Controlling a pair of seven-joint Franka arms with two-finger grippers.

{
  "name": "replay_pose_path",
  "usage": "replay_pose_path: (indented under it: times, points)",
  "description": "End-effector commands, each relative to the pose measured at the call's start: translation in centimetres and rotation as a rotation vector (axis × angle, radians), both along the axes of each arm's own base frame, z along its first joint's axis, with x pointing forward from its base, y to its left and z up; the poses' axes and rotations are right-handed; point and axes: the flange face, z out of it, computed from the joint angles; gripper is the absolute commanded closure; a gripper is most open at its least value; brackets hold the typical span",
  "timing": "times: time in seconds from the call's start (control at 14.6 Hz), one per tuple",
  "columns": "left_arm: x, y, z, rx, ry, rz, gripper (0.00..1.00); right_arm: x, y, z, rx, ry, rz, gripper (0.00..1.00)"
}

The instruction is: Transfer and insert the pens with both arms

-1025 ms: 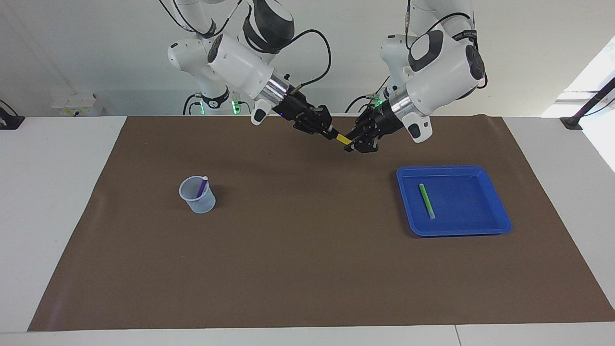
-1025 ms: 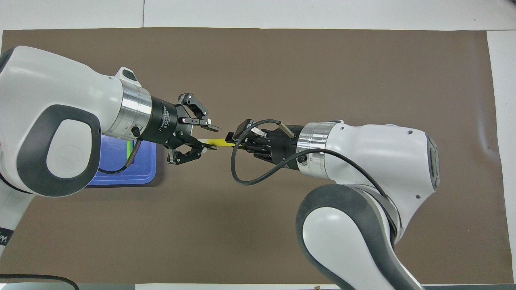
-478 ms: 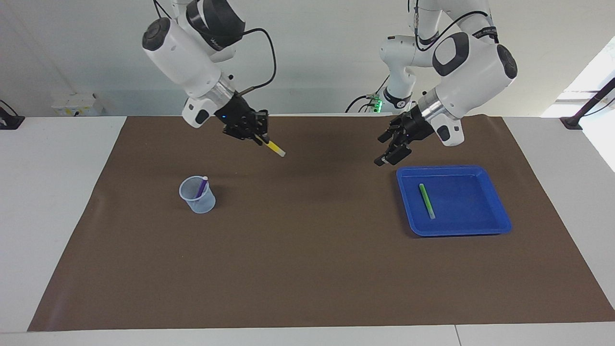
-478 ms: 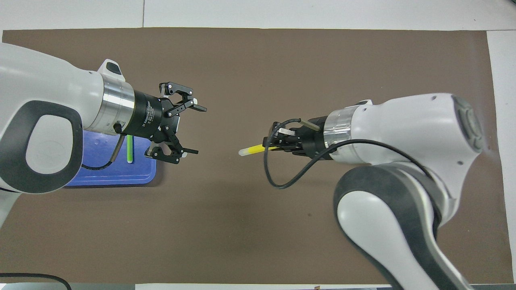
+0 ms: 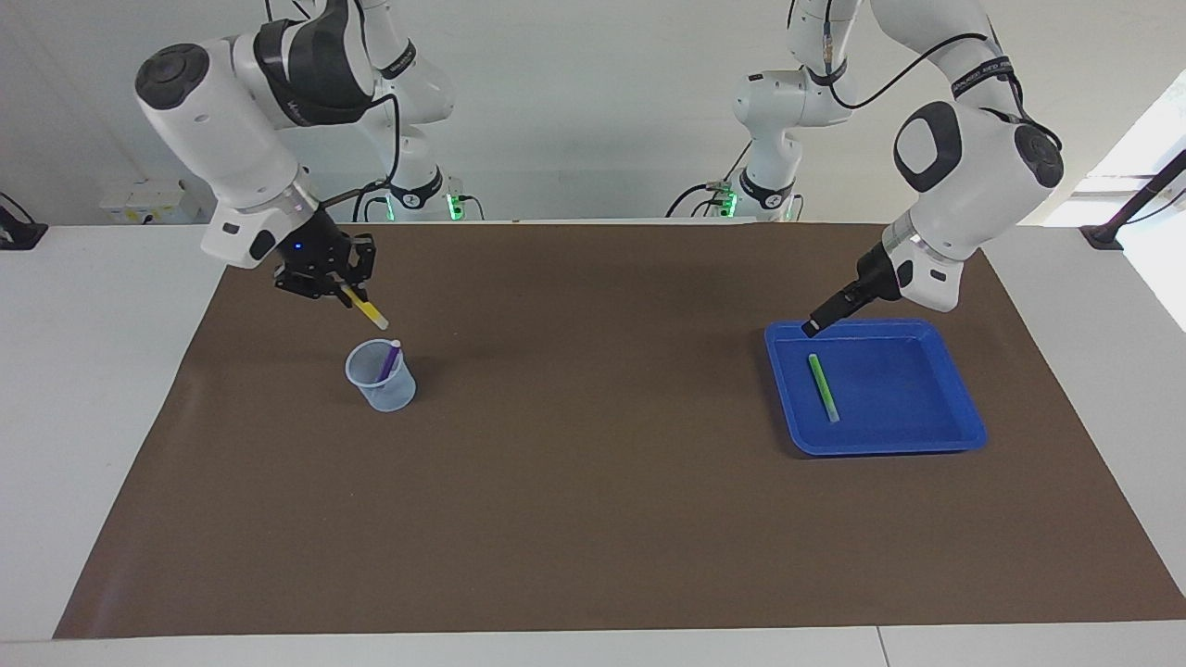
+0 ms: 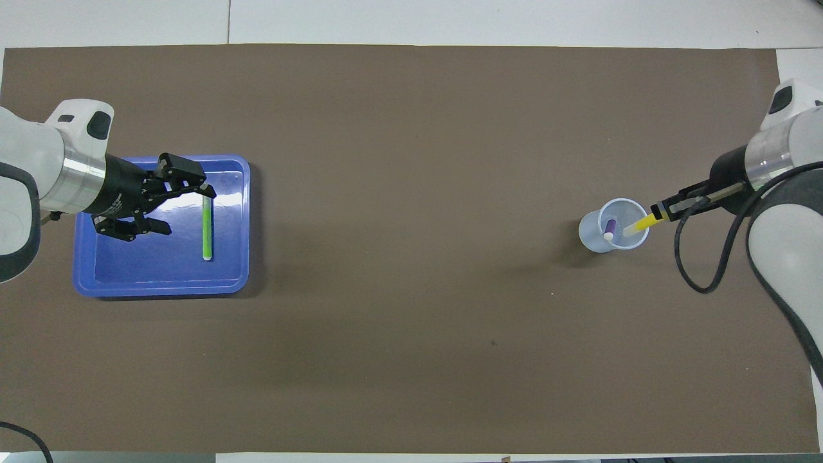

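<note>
Three pens are in view. The yellow pen [image 5: 364, 308] is clamped in the fingers of the right gripper [image 5: 345, 292], which are closed tight on its upper part; the pen slants downward with its pale tip lowest. In the facing view that tip hangs just above the rim of the clear cup [image 5: 381, 375] and does not appear to touch it; from overhead the tip lies over the cup's mouth. The purple pen [image 5: 389, 360] stands tilted inside the cup, its pale end up against the rim. The cup sits on the brown mat [image 5: 593, 519] toward the right arm's end of the bench.

The green pen [image 5: 823, 387] lies flat inside the blue tray [image 5: 936, 439], toward the left arm's end of the bench, in the half of the tray that faces the cup. The left gripper [image 6: 173, 207] is raised over the tray, its fingers spread wide and holding nothing. In the overhead view one fingertip sits just beside the upper end of the green pen; the facing view shows the gripper above the tray's edge nearest the robots, clear of the pen.
</note>
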Motion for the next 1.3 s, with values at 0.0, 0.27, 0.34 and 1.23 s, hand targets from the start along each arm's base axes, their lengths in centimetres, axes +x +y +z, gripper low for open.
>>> replay_pose_path:
  times: [0.0, 0.27, 0.34, 1.23]
  points:
    - [0.2, 0.7, -3.5, 0.072, -0.066, -0.221, 0.0, -0.3, -1.1, -2.0, -0.016, 0.013, 0.015, 1.0]
    - [0.5, 1.3, -7.9, 0.131, -0.111, -0.418, 0.0, 0.0, -0.7, -4.6, -0.014, -0.026, -0.003, 1.0]
    - [0.5, 1.1, -9.4, 0.165, -0.123, -0.467, 0.0, 0.3, -0.7, -5.0, -0.013, -0.035, -0.006, 1.0]
    - [1.7, -0.4, -16.2, 0.235, -0.129, -0.592, 0.33, -0.4, -0.8, -4.6, 0.152, 0.017, -0.081, 0.0]
